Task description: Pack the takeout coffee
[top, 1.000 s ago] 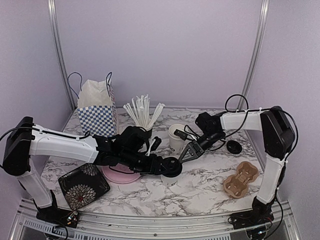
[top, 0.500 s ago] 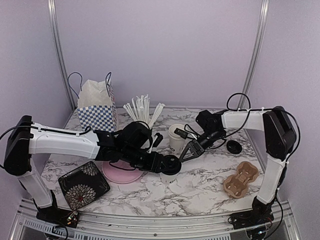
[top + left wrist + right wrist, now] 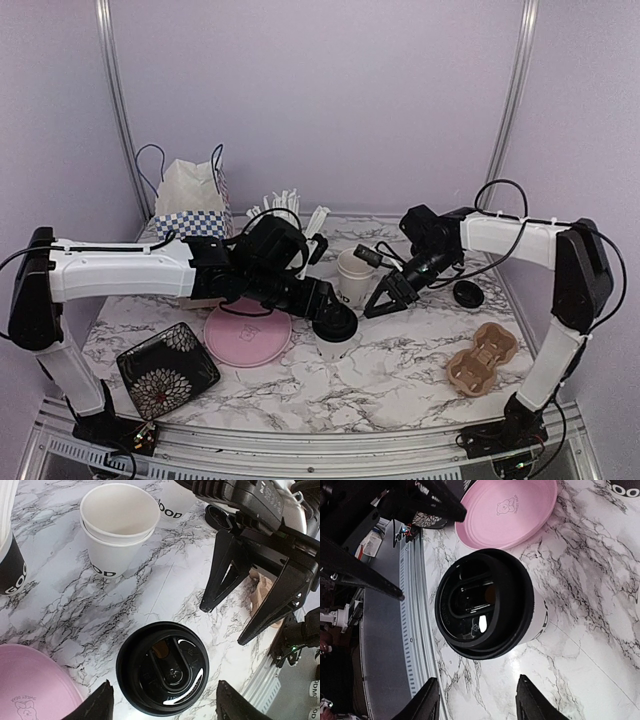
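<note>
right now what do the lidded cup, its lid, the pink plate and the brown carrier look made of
Lid: glossy black plastic, judging by the sharp highlights on it. Cup under it: matte white, probably paper. Pink plate: smooth with a soft sheen, plastic or melamine maybe. Carrier: dull brown with moulded wells, likely pulp cardboard.

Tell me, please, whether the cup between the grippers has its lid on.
On: the black lid covers the whole mouth of the cup in both wrist views.
</note>
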You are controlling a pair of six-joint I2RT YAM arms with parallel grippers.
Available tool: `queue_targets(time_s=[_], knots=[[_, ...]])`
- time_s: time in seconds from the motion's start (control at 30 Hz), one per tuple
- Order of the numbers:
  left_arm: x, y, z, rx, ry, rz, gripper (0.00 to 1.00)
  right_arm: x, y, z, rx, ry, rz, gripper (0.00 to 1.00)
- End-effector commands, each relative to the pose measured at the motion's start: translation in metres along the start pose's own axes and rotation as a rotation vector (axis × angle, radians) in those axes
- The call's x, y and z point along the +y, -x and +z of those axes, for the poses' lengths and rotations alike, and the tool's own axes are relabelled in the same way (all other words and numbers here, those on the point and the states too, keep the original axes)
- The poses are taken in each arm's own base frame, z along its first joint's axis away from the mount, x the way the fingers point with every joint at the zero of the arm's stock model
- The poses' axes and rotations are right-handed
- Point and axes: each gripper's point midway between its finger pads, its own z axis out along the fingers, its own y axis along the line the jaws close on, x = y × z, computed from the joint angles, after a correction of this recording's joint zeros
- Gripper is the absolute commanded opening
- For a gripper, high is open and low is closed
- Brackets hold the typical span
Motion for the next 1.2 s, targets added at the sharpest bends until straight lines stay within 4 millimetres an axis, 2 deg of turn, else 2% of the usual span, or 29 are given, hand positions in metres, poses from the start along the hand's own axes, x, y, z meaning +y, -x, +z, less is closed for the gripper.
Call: queue_targets(time_s=[0.0, 0.17, 0.2, 0.3, 0.43, 0.57, 0.63, 0.7, 0.73, 0.77, 0.83, 0.97, 1.17], knots=[[0.008, 0.028, -0.028, -0.098, 0.098, 0.11, 0.76, 0.01, 0.015, -0.022, -0.018, -0.08, -0.174, 0.5], [0.015, 0.074, -0.072, -0.287, 0.216, 0.267, 0.84, 0.02, 0.036, -0.041, -0.042, -0.243, -0.447, 0.57], [0.017, 0.084, -0.082, -0.335, 0.246, 0.275, 0.97, 0.02, 0.041, -0.044, -0.049, -0.282, -0.493, 0.59], [0.015, 0.106, -0.108, -0.423, 0.267, 0.323, 0.99, 0.03, 0.053, -0.047, -0.06, -0.319, -0.589, 0.69], [0.019, 0.128, -0.137, -0.507, 0.343, 0.335, 0.99, 0.031, 0.054, -0.024, 0.021, -0.351, -0.661, 0.82], [0.012, 0.13, -0.159, -0.581, 0.292, 0.352, 0.99, 0.031, 0.053, 0.004, 0.088, -0.373, -0.712, 0.84], [0.025, 0.133, -0.173, -0.636, 0.358, 0.296, 0.99, 0.032, 0.053, 0.017, 0.115, -0.367, -0.727, 0.84], [0.058, 0.135, -0.196, -0.727, 0.519, 0.147, 0.99, 0.029, 0.054, 0.025, 0.14, -0.374, -0.726, 0.85], [0.073, 0.131, -0.201, -0.738, 0.585, 0.096, 0.99, 0.026, 0.055, 0.029, 0.149, -0.377, -0.722, 0.85], [0.078, 0.129, -0.2, -0.716, 0.608, 0.098, 0.99, 0.024, 0.057, 0.031, 0.154, -0.377, -0.717, 0.85], [0.077, 0.123, -0.191, -0.651, 0.597, 0.142, 0.99, 0.02, 0.058, 0.037, 0.163, -0.373, -0.71, 0.87], [0.073, 0.112, -0.182, -0.625, 0.524, 0.11, 0.99, 0.016, 0.056, 0.046, 0.195, -0.352, -0.696, 0.87], [0.072, 0.105, -0.188, -0.644, 0.473, 0.094, 0.99, 0.013, 0.047, 0.054, 0.246, -0.343, -0.687, 0.81]])
